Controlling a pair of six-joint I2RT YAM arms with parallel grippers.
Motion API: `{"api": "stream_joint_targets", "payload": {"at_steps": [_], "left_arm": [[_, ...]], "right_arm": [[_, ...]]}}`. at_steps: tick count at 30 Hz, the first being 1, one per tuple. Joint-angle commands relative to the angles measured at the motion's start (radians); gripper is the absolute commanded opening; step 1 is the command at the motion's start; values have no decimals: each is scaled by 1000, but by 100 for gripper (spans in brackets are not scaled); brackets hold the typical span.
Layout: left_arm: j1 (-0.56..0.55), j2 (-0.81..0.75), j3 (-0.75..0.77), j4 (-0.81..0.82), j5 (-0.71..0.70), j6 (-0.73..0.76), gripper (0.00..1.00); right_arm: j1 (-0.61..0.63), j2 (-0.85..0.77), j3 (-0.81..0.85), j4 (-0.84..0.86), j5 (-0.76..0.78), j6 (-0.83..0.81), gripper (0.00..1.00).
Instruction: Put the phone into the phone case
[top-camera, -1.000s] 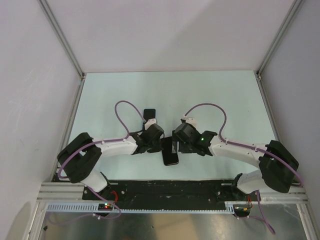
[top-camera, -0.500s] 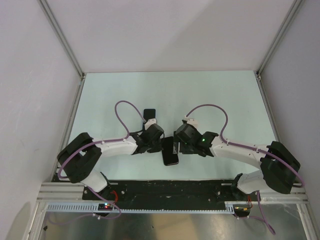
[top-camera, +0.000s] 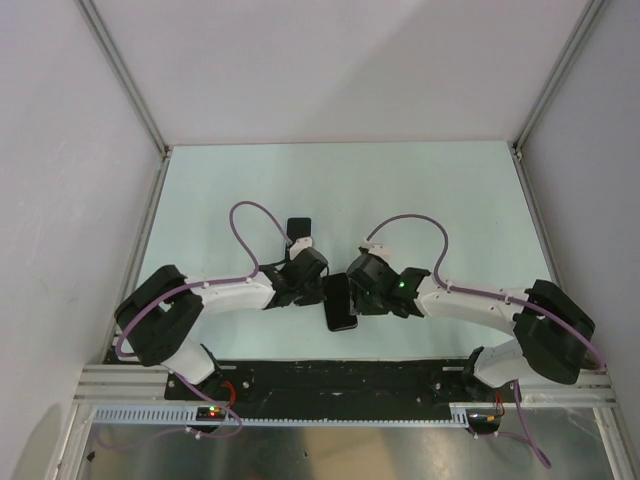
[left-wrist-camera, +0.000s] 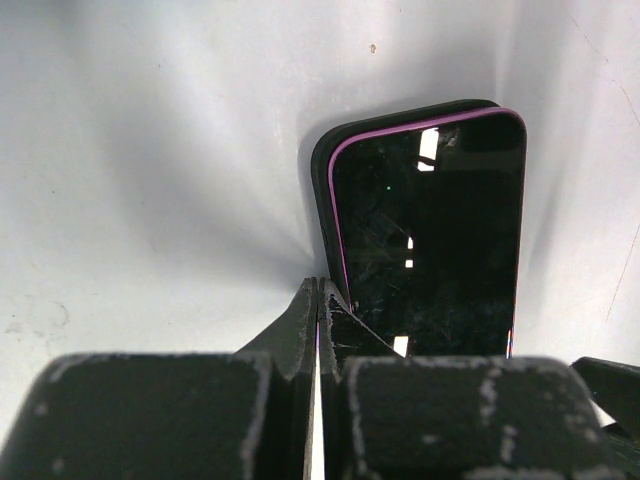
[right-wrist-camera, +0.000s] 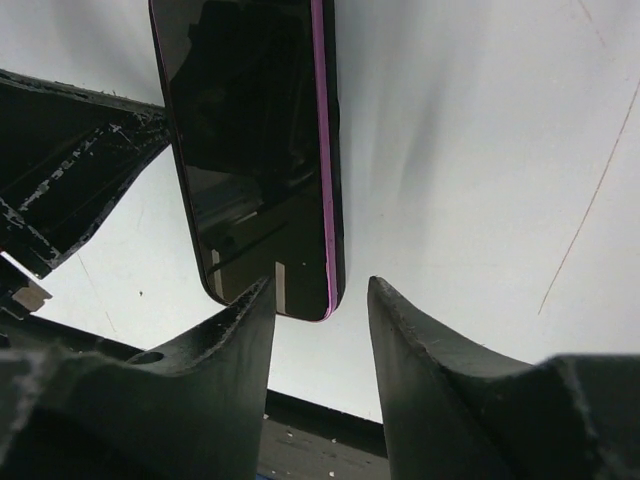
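A black phone (top-camera: 340, 305) with a thin purple edge lies flat on the pale table, slightly askew on top of a black phone case (left-wrist-camera: 322, 170), not seated in it. My left gripper (left-wrist-camera: 322, 285) is shut, and its tips rest at the left long edge of the phone (left-wrist-camera: 430, 240). In the top view that left gripper (top-camera: 320, 290) is just left of the phone. My right gripper (right-wrist-camera: 322, 283) is open over the near end of the phone (right-wrist-camera: 250, 130), with the purple-edged corner and the case rim (right-wrist-camera: 338, 150) showing between its fingers. From above, the right gripper (top-camera: 356, 292) covers the phone's right side.
Both arms reach in from the near edge and meet at the phone. Purple cables (top-camera: 255, 215) loop above each wrist. A small black rectangular piece (top-camera: 298, 228) shows just behind the left wrist. White walls and metal frame rails (top-camera: 125, 75) enclose the table.
My right gripper has slid left until it partly covers the phone, and its jaws have narrowed. The left gripper and the phone have not moved.
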Motion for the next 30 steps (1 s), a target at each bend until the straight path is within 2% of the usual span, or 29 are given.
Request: {"api": "stream_joint_targets", "payload": {"at_steps": [1,11,18,30], "left_arm": [[-1,-14,11,39,22,14,0],[-2,-14,10,40,23,15,0],[-1,-10,12,40,25,12,0],[-4,-3,8,40,28,7,0]], "right_arm": [[16,31,0,27,-3,13,44],[27,90,0,58,-42,11,33],[38,103,0,48,-47,11,21],[61,143,0,55,-74,4,16]]}}
